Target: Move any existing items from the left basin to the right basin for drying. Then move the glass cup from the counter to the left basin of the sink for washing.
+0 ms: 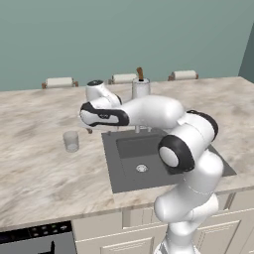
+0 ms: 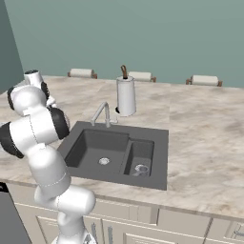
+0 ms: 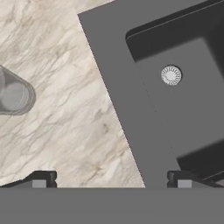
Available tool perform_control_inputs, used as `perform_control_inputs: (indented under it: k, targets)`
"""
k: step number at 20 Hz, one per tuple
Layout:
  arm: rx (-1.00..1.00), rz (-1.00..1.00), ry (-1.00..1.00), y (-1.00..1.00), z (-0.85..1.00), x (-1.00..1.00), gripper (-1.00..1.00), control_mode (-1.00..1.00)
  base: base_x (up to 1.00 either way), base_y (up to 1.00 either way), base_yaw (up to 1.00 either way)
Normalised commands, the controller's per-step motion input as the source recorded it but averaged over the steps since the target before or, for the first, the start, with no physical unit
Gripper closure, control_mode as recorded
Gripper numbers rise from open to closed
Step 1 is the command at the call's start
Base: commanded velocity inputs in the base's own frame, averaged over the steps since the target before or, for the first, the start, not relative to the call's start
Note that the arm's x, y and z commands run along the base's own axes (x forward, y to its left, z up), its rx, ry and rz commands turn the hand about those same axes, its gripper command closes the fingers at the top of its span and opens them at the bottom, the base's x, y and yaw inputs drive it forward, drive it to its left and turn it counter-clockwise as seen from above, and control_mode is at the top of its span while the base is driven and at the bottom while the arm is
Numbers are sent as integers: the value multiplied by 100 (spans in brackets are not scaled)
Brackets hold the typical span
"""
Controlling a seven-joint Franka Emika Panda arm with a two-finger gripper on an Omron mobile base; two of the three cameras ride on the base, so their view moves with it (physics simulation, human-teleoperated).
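Gripper (image 3: 111,181) wide open, nothing held, hanging above the counter (image 1: 34,168) at the sink's (image 2: 162,157) near-left edge, between the glass cup (image 1: 71,141) and the left basin (image 2: 97,147). Small grey round item (image 2: 141,168) already lying in the right basin (image 2: 143,155); left basin bare apart from its silver drain (image 2: 104,161), so judged first half done and cup pickup now in hand. Cup upright on the counter, well apart from the sink rim, at the far left edge of the hand view (image 3: 13,95), off the line between the fingertips (image 3: 41,179).

To do well: swing hand sideways until cup sits centred between the two tips, then descend straight with jaws kept fully spread. Close around mid-height of the wall, not the rim, since clear smooth tumbler likely to slip or tip if pinched high. Keep cup vertical on lift, clear the sink lip before moving over the left basin, lower near the drain before release. Avoid the tap (image 2: 101,114) and the paper towel roll behind the sink during the swing
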Motion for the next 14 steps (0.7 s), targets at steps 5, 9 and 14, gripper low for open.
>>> perform_control_inputs:
  k: [5, 9, 14]
  targets:
    - [0, 1, 0, 28, -14, 24, -100, -100, 0, 0, 0]
    - [0, 0, 0, 27, -14, 27, -100, -100, 0, 0, 0]
    - [0, 0, 0, 25, -14, 28, -100, -100, 0, 0, 0]
